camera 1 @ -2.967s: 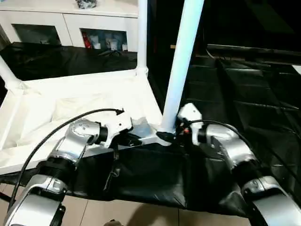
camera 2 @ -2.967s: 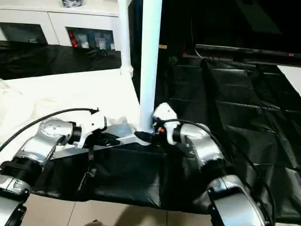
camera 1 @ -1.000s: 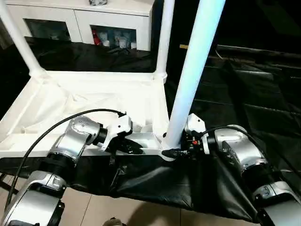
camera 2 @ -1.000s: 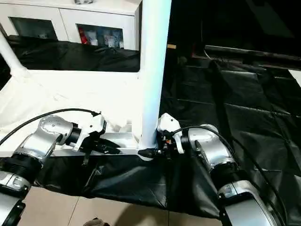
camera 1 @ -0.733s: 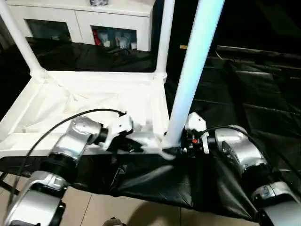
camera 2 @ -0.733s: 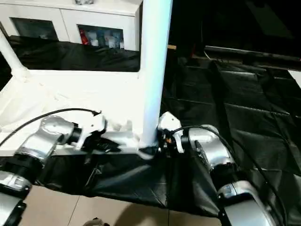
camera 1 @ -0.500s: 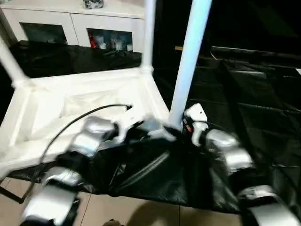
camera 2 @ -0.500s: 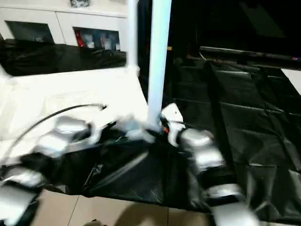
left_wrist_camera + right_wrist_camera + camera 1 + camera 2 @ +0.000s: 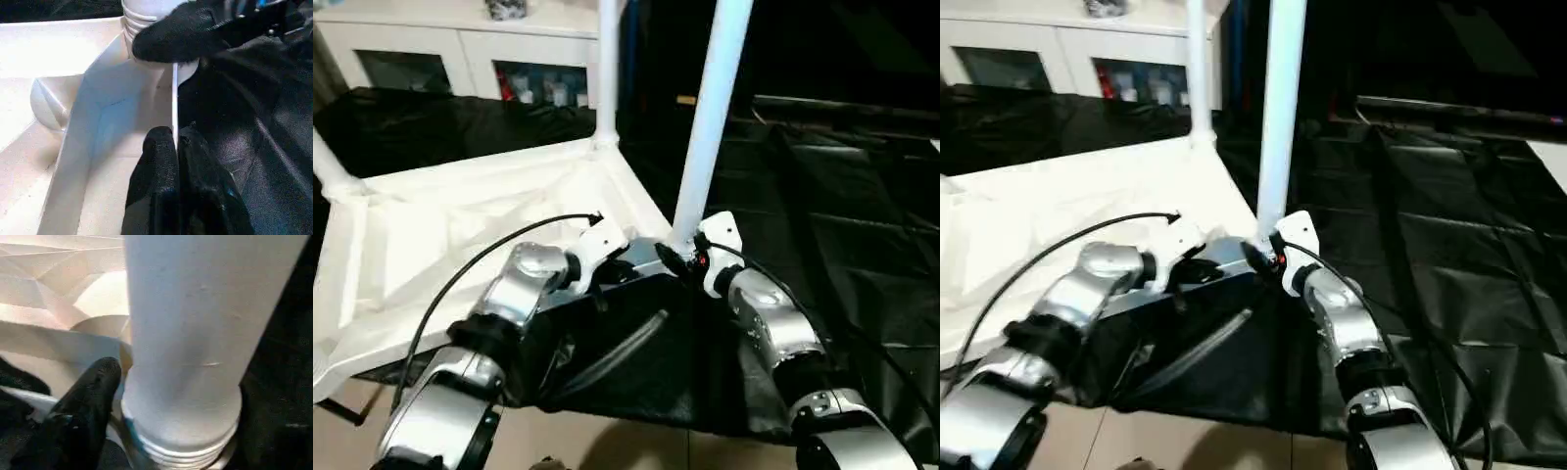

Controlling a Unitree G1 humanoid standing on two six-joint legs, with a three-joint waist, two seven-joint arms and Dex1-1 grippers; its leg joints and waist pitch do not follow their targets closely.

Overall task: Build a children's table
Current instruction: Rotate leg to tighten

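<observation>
The left gripper (image 9: pixel 175 147) is pinched tight on the thin near rim of the upturned white tabletop (image 9: pixel 460 235), which lies on black sheeting (image 9: pixel 862 196). Just at its 3 o'clock, the right gripper (image 9: pixel 677 258) has its fingers (image 9: pixel 93 382) spread around the base of the nearest leg (image 9: pixel 710 108), upright in its corner socket. Two more legs stand at 12 (image 9: pixel 606 69) and 10 o'clock (image 9: pixel 328 162), before a white cabinet (image 9: pixel 460 44).

- A white cabinet (image 9: pixel 460 44) with glass-fronted doors stands along the upper left of the frame; small red and white items (image 9: pixel 530 86) sit behind the right-hand glass.
- A dark object (image 9: pixel 506 9) rests on the cabinet's top.
- Black plastic sheeting (image 9: pixel 842 215), creased and glossy, covers the right half and lower middle.
- Pale tiled floor (image 9: pixel 607 441) shows along the bottom edge.
</observation>
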